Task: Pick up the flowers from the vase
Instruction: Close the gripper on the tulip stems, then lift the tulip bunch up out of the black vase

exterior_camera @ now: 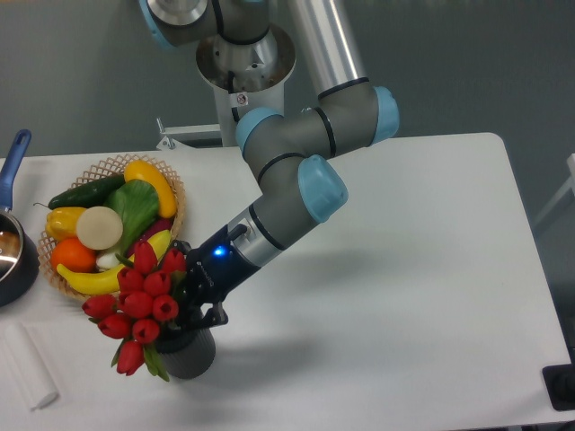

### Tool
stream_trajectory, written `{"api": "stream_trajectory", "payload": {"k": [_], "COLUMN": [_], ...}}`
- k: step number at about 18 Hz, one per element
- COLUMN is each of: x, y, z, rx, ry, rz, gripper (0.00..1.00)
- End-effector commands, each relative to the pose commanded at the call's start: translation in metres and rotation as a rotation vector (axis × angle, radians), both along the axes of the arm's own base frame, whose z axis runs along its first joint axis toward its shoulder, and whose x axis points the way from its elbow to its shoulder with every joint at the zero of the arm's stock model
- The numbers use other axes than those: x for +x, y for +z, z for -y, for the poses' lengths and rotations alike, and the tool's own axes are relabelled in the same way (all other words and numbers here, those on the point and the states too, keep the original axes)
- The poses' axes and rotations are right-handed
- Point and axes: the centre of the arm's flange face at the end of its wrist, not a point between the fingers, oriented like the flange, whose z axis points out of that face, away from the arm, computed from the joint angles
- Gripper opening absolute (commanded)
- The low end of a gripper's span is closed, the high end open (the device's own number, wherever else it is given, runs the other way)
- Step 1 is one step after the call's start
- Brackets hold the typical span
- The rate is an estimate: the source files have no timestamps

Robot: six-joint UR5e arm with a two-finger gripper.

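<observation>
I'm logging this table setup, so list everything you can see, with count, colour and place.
bunch of red tulips with green leaves: one, red and green, front left, above the vase
ribbed dark grey vase: one, front left
round wicker basket: one, tan, left, holding mixed fruit and vegetables
dark pot with blue handle: one, left edge
white roll: one, front left corner
white table: one
black two-finger gripper: one, at the tulips; jaw state unclear

Arm bent low — gripper (184, 303) angled down-left

vase (190, 356) mouth: hidden by flowers (137, 303) | pot (13, 254): cut off left
</observation>
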Motion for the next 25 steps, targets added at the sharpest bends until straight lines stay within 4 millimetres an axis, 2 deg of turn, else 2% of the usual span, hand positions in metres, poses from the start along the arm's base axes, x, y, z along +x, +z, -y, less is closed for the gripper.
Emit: {"api": "stream_trajectory", "payload": {"k": [4, 9, 12, 15, 18, 25], "x": [-0.002, 0.001, -0.007, -0.012, -0.015, -0.018], "y": [0.006, 0.038, 0.047, 0.072, 0.08, 0.115], "z": [0.001, 0.007, 0.013, 0.024, 0.023, 0.018], "rx": [0.008, 0.045, 0.071, 0.085, 0.097, 0.163], "ry": [0.004, 0.028, 0.042, 0.074, 0.08, 0.074], "rz": [-0.004, 0.034, 0.047, 0.047, 0.059, 0.094], "gripper": [0.4, 0.4, 0.4, 0.4, 0.4, 0.4]}}
